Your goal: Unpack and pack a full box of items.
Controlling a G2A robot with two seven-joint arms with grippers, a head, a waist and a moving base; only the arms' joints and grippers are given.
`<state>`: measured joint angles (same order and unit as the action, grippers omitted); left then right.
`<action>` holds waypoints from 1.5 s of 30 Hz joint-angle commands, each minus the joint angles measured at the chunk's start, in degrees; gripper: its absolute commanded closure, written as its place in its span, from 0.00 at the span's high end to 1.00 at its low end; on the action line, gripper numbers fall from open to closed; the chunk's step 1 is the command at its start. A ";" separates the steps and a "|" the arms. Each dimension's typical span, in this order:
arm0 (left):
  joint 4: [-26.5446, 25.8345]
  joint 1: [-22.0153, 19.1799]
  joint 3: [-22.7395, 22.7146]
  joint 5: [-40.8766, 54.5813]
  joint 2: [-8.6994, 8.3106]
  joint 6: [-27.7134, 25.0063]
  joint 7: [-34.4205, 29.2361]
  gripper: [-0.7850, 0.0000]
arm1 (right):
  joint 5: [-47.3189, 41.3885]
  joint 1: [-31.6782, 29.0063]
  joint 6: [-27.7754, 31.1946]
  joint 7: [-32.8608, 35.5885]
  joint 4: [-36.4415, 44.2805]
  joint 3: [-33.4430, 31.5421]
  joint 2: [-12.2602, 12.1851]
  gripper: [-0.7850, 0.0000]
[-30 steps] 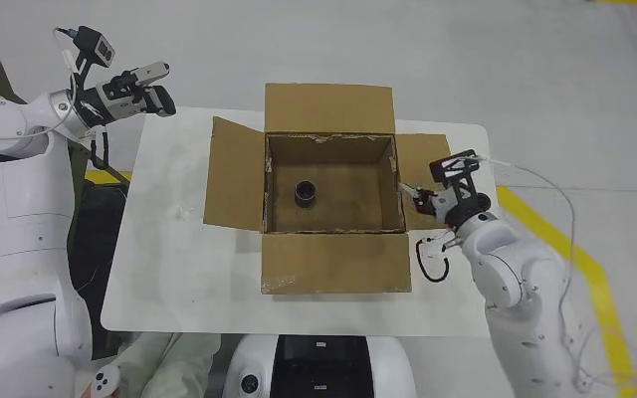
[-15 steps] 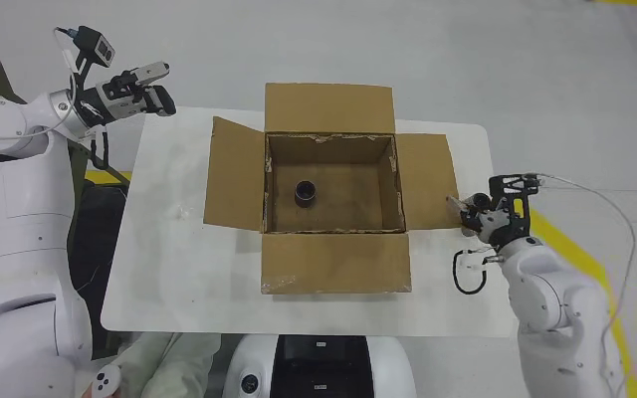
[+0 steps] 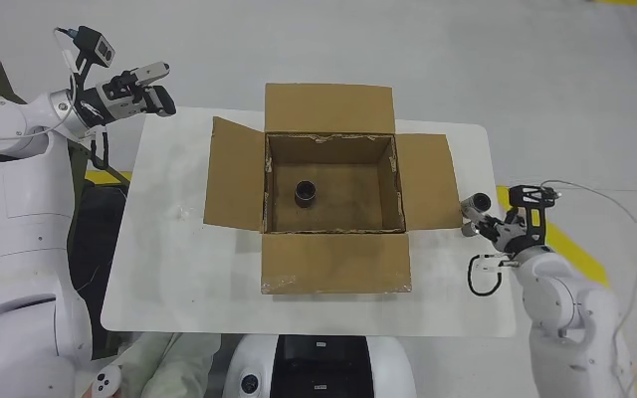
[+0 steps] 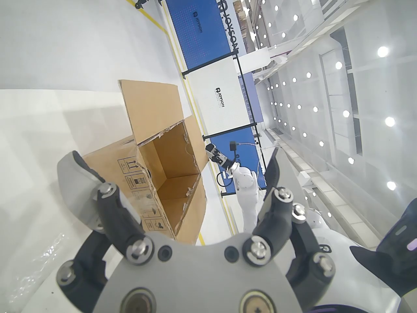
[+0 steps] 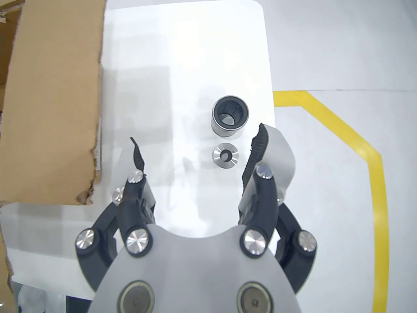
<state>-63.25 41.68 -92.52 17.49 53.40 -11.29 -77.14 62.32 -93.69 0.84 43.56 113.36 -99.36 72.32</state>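
An open cardboard box (image 3: 335, 261) sits mid-table with all flaps folded out; a dark ring-shaped cylinder (image 3: 307, 193) stands on its floor. By the table's right edge stand a steel-and-black bearing cylinder (image 5: 230, 117) (image 3: 477, 203) and a small metal bushing (image 5: 225, 155) (image 3: 468, 229). My right gripper (image 5: 197, 138) (image 3: 495, 227) hangs open just behind them, the bushing between its fingers' line, touching neither. My left gripper (image 3: 162, 99) (image 4: 174, 157) is open and holds nothing, raised beyond the table's far left corner, facing the box (image 4: 163, 161).
The box's right flap (image 5: 55, 99) sticks out above the white table (image 3: 169, 269), close to the two metal parts. A yellow floor line (image 5: 345, 125) runs past the table's right edge. Bare tabletop lies left of the box and in front of it.
My right gripper has drawn back from the box's right wall, rightward to the table's edge. The bearing cylinder now stands on the table in front of it. The left arm kept still.
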 commanded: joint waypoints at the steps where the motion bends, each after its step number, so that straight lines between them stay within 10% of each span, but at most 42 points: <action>1: 0.00 0.00 0.00 0.00 0.00 0.00 0.00 1.00 | -0.20 0.27 -0.19 0.39 -1.37 -0.31 -0.08 0.80; 36: 0.00 0.00 0.00 0.00 0.00 0.00 0.00 1.00 | -2.38 10.42 3.59 4.45 -21.40 4.14 -1.35 0.67; 45: 0.00 0.00 0.00 0.00 0.00 0.00 0.00 1.00 | -2.38 10.85 2.85 4.10 -22.45 4.49 -1.66 0.31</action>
<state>-63.25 41.68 -92.52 17.49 53.40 -11.29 -77.14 59.99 -82.85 3.81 47.71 90.93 -94.92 70.68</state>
